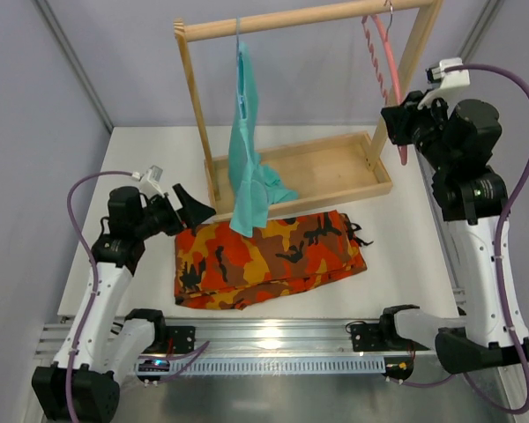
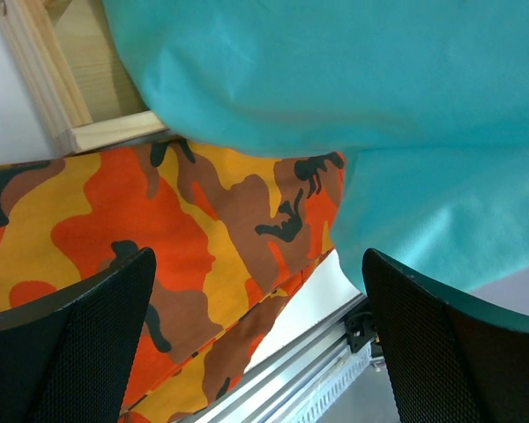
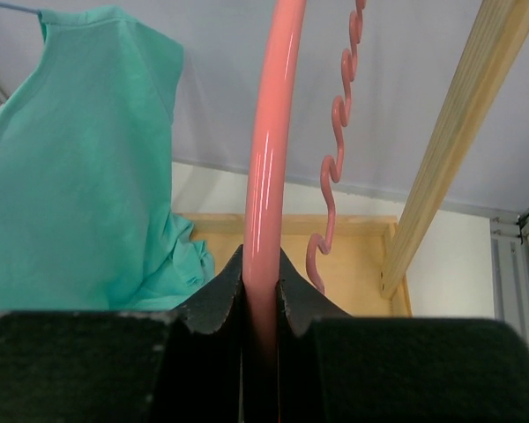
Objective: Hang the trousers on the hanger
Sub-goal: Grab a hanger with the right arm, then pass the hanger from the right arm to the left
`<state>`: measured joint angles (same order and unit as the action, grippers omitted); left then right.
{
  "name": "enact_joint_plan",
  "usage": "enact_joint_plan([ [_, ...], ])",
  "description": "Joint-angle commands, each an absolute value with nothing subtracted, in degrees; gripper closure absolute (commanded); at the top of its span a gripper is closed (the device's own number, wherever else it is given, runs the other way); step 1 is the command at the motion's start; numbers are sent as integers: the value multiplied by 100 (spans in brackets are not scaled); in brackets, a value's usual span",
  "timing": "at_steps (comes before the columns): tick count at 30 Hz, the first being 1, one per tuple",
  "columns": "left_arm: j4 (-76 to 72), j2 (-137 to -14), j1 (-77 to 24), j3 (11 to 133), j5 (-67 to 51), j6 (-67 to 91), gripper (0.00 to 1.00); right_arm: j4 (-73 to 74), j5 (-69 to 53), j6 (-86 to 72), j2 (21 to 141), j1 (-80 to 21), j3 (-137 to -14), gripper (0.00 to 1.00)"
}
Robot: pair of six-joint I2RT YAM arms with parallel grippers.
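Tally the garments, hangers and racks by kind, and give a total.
Garments: 2, trousers and teal garment
Hangers: 2, pink hanger and thin hanger
Rack: 1
Total: 5

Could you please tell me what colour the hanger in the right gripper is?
The hanger is salmon pink, seen best in the right wrist view.

From above and behind the arm bases, the overhead view looks down on the whole bench [image 1: 406, 256]. The left wrist view sits close over the trousers [image 2: 115, 220]. The right wrist view looks closely along the hanger [image 3: 266, 159]. All three share the teal garment [image 1: 247, 159].
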<state>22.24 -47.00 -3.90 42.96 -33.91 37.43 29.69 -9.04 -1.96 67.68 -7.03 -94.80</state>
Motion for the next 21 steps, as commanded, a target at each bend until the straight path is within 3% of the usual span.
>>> enact_joint_plan([
  [1, 2601, -5132, -396, 4728, -3244, 3683, 0, 3023, -1046, -587, 6303, -729, -8853, 96],
  [8, 2707, -5089, -396, 4624, -2558, 4025, 0, 2734, -995, -1677, 5063, -1352, -6533, 96],
  [13, 2505, -5002, -396, 4264, -3155, 4052, 5, 2181, -213, -2337, 4948, -3089, -5091, 96],
  [17, 2206, -4536, -396, 3771, -3112, 4472, 9, 1637, 1104, -2873, 4931, -4199, -4238, 96],
  [21, 2503, -4710, -404, 3690, -2910, 4176, 9, 767, 1083, -3401, 4966, -5008, -3105, 96],
])
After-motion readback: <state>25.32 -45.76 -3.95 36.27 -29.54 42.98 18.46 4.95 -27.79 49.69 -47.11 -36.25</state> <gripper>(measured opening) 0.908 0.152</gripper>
